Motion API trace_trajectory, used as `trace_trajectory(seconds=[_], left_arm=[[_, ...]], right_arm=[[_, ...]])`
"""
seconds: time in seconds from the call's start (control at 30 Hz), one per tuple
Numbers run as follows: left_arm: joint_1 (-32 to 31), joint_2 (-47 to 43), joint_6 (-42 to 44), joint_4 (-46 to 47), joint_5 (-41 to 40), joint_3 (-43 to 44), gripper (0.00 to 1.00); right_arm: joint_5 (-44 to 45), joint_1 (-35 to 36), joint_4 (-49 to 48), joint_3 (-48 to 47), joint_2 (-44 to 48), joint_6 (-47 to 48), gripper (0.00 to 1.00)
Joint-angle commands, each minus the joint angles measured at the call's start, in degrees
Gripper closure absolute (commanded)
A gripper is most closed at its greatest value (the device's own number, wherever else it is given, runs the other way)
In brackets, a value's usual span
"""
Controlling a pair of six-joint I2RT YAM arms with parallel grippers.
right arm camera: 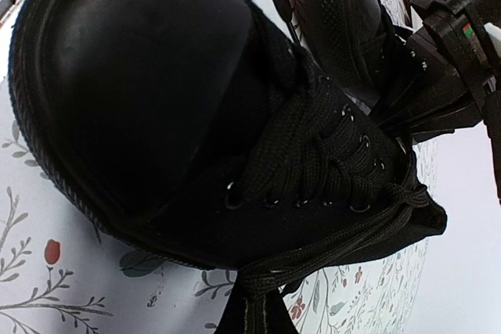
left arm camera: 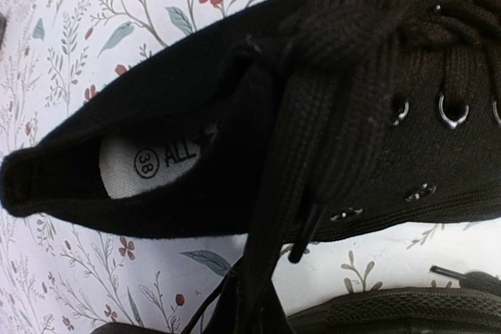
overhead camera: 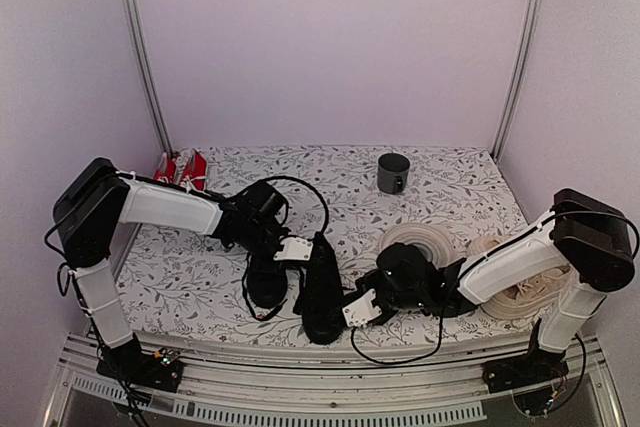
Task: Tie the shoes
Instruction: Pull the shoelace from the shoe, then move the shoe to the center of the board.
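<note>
**Size mark on the sneaker's insole**

On the pale insole (left arm camera: 129,168) inside the black sneaker (left arm camera: 235,138), seen by the left wrist camera, a circled "38" stands beside the letters "ALL", with the rest hidden under the shoe's collar. No other text can be read in any view.

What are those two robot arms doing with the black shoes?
They are trying to tie the black shoes. Both arms reach in to the pair at the front of the flowery table. The left claw and right claw are each up close to the thin black laces, which run down toward each camera. The claw tips are hidden, so I cannot tell if they are pinching. No finished bow shows yet. Red shoes and a grey mug sit at the back.
</note>
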State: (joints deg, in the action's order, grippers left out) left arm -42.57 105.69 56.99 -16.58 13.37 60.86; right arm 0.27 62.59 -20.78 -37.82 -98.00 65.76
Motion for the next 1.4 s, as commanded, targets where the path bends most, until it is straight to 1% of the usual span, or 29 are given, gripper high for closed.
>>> trace_trajectory(seconds=[0.0,0.07,0.1,0.17,0.23,0.27,0.3,0.33,0.43,0.57,0.63,0.7,0.77,0.83,0.87,0.9,0.97,1.0,1.03,1.07,1.13,1.17,1.2,1.23,1.27,1.37], left_arm=[[1.5,1.5,0.3,-2.0,-0.3,0.1,1.0],[1.3,0.9,0.2,-2.7,0.4,0.6,1.0],[1.3,0.3,-0.3,-2.9,1.2,1.1,1.0],[1.3,-1.3,-0.7,-2.7,3.0,1.3,1.0],[1.2,-2.9,-1.1,-2.7,4.5,1.4,0.77],[1.2,-3.7,-1.3,-2.9,5.0,1.4,0.65],[1.0,-4.4,-1.3,-3.4,5.3,1.3,0.56],[0.8,-5.2,-1.3,-4.1,5.4,1.3,0.49],[0.2,-7.0,-1.4,-7.2,4.9,1.5,0.4],[-0.7,-10.7,-2.2,-9.1,5.7,0.9,0.36],[-1.0,-13.0,-3.2,-8.2,7.9,0.3,0.35],[-0.9,-15.9,-4.7,-5.2,10.3,-0.9,0.34],[-0.7,-18.9,-6.8,-0.8,11.8,-2.5,0.34],[-0.4,-21.5,-10.7,5.3,11.2,-4.0,0.34],[-0.1,-22.7,-13.7,8.3,9.7,-4.7,0.34],[0.3,-23.8,-17.0,11.4,8.1,-5.3,0.34],[1.9,-25.5,-25.9,17.6,3.8,-6.9,0.33],[2.8,-26.0,-30.5,19.8,1.4,-7.5,0.32],[3.8,-26.3,-35.0,20.8,-0.9,-7.8,0.31],[4.8,-26.5,-38.7,20.7,-3.1,-7.9,0.31],[6.4,-26.7,-45.6,18.8,-8.5,-8.1,0.31],[8.1,-27.0,-49.4,17.5,-11.0,-8.4,0.29],[9.8,-27.3,-53.4,16.4,-12.0,-9.1,0.28],[11.9,-27.8,-56.5,15.7,-12.4,-10.2,0.26],[14.0,-28.7,-60.9,15.7,-13.0,-12.6,0.24],[20.2,-31.8,-69.6,17.7,-13.0,-19.5,0.14]], right_arm=[[-1.1,0.6,-0.1,0.7,-1.0,-1.5,0.99],[-0.7,0.6,-0.3,0.2,-0.3,-1.3,0.98],[-0.3,0.6,-0.6,-0.2,0.1,-1.3,0.94],[0.3,0.6,-0.8,-0.7,0.8,-1.2,0.77],[0.6,0.6,-1.0,-1.0,1.7,-0.9,0.63],[0.7,0.6,-1.4,-0.9,2.2,-0.9,0.54],[0.7,0.6,-1.8,-0.7,3.2,-1.1,0.49],[0.6,0.6,-2.0,-0.6,4.0,-1.6,0.46],[-1.1,0.6,-1.8,0.1,8.0,-3.2,0.39],[-4.3,0.6,-1.7,0.4,14.8,-9.1,0.26],[-5.3,0.6,-2.1,0.3,18.0,-13.1,0.23],[-5.1,0.6,-3.0,0.5,20.7,-17.7,0.2],[-2.8,0.4,-5.1,0.5,22.5,-21.9,0.19],[-1.5,-0.4,-7.1,-0.4,23.9,-28.0,0.16],[-1.3,-1.3,-8.6,-1.3,23.9,-32.7,0.14],[-1.6,-2.4,-9.3,-2.8,23.5,-40.9,0.12],[-0.8,-3.9,-8.1,-6.7,21.1,-52.3,0.15],[2.1,-4.1,-6.1,-9.5,19.1,-56.5,0.2],[5.3,-4.1,-3.2,-13.6,16.2,-63.4,0.26],[9.0,-4.2,1.6,-17.9,13.2,-67.7,0.3],[15.0,-4.1,14.1,-27.1,6.5,-79.8,0.34],[16.6,-4.2,20.4,-31.5,2.9,-83.4,0.34],[17.3,-4.1,26.9,-35.4,-0.1,-87.6,0.33],[17.8,-4.1,30.1,-37.9,-3.2,-90.1,0.3],[18.0,-4.1,32.5,-39.8,-5.6,-93.1,0.26],[18.2,-4.1,35.1,-42.5,-10.6,-96.7,0.19]])
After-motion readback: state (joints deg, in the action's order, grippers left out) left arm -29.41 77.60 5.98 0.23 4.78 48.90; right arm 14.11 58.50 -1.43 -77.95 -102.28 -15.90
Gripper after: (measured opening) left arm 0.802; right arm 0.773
